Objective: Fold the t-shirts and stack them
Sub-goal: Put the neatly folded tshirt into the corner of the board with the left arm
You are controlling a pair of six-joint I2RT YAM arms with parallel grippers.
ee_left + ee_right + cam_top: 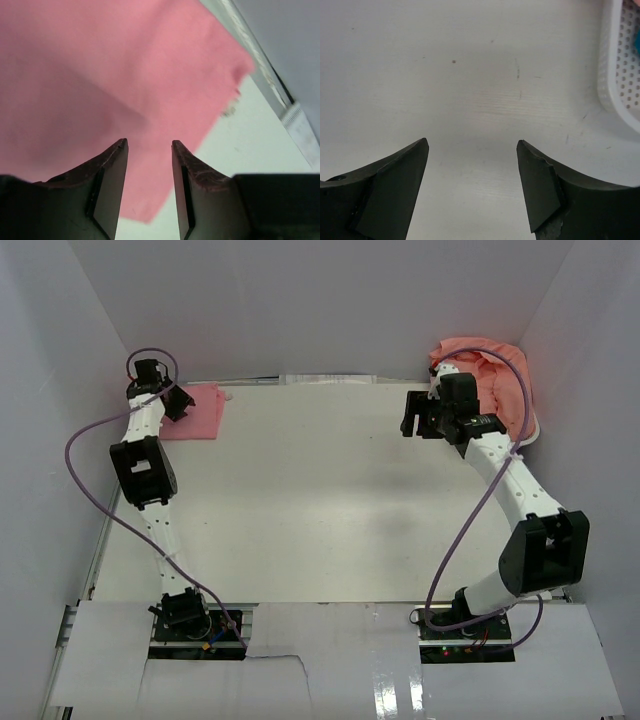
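A folded rose-pink t-shirt (pixel 200 412) lies flat at the table's far left corner. My left gripper (pixel 180 405) hovers over its near left part. In the left wrist view the t-shirt (pixel 100 75) fills the upper left, and the left gripper (pixel 149 145) stands open above its lower edge with nothing between the fingers. A crumpled heap of salmon t-shirts (pixel 497 380) sits at the far right. My right gripper (pixel 412 422) hangs to the left of that heap. In the right wrist view the right gripper (pixel 472 142) is wide open over bare table, holding nothing.
The white slotted basket (pixel 620 60) stands just right of the right gripper, its rim (pixel 532 430) showing under the salmon heap. White walls close in the table on the left, back and right. The arm bases sit at the near edge.
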